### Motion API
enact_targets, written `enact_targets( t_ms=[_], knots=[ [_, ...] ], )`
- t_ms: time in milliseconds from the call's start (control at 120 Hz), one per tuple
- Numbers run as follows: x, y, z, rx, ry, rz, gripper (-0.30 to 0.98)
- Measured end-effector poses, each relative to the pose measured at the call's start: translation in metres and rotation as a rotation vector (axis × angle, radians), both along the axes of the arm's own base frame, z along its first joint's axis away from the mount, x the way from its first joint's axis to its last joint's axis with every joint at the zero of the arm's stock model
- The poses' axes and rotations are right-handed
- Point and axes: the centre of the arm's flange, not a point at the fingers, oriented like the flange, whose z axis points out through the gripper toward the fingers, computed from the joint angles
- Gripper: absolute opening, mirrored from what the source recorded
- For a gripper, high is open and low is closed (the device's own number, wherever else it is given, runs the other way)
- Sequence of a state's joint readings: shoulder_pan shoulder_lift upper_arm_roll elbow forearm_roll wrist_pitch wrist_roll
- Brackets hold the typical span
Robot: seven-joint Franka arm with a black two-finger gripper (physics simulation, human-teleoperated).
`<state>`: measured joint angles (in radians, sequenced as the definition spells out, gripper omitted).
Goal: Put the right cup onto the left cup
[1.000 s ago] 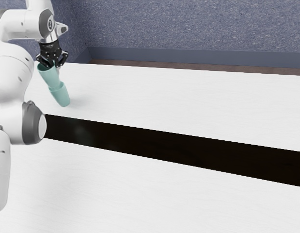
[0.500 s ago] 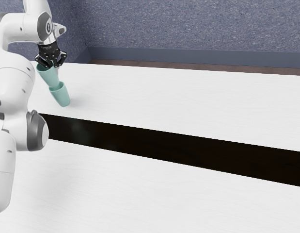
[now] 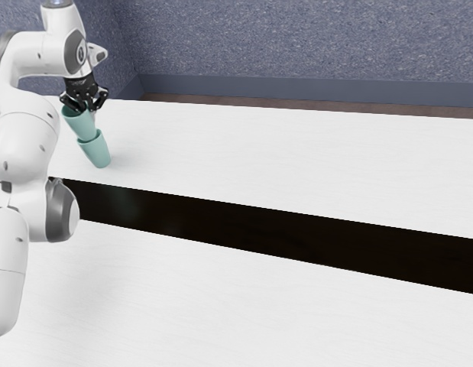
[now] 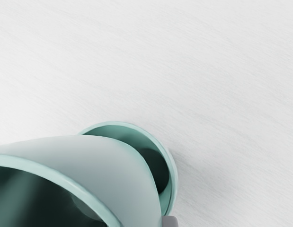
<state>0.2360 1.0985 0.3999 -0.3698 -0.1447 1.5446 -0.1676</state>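
In the exterior view my gripper (image 3: 86,103) is at the far left of the table, shut on the rim of a teal cup (image 3: 80,126). That cup's lower end overlaps the mouth of a second teal cup (image 3: 95,152), which rests on the table. In the wrist view, the held cup (image 4: 99,163) is large and close, its mouth facing the camera. Behind it, the standing cup (image 4: 172,179) shows part of its rim and dark inside. The held cup hides the rest, so how deep it sits cannot be told.
The white table (image 3: 282,160) extends toward the exterior view's right, with a wide black strip (image 3: 259,228) across it. A blue-grey speckled wall (image 3: 297,38) rises beyond the far edge. My arm's large links occupy the exterior view's left side.
Since the earlier frames, my hand and the held cup have moved slightly down and toward the exterior view's right, and the cups overlap more. The lower cup has stayed put.
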Motion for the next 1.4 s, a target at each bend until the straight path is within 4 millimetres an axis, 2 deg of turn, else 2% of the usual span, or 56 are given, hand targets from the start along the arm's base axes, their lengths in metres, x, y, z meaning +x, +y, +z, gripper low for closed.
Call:
enact_targets(
  t_ms=[500, 700, 875, 1075, 1175, 1242, 1308, 1400],
  knots=[
    [0.001, 0.006, -0.009, -0.021, -0.014, 0.001, -0.09],
    [0.001, 0.006, -0.009, -0.033, -0.017, 0.0, 0.32],
    [0.001, 0.004, -0.004, -0.032, -0.024, -0.004, 0.52],
    [-0.005, -0.006, 0.037, -0.016, -0.063, -0.018, 0.61],
    [-0.013, -0.024, 0.083, -0.026, -0.091, -0.032, 0.63],
    [-0.025, -0.036, 0.109, -0.106, -0.082, -0.038, 0.64],
    [-0.041, -0.061, 0.135, -0.185, -0.06, -0.062, 0.65],
    [-0.066, -0.11, 0.153, -0.268, -0.004, -0.137, 0.66]
  ],
)
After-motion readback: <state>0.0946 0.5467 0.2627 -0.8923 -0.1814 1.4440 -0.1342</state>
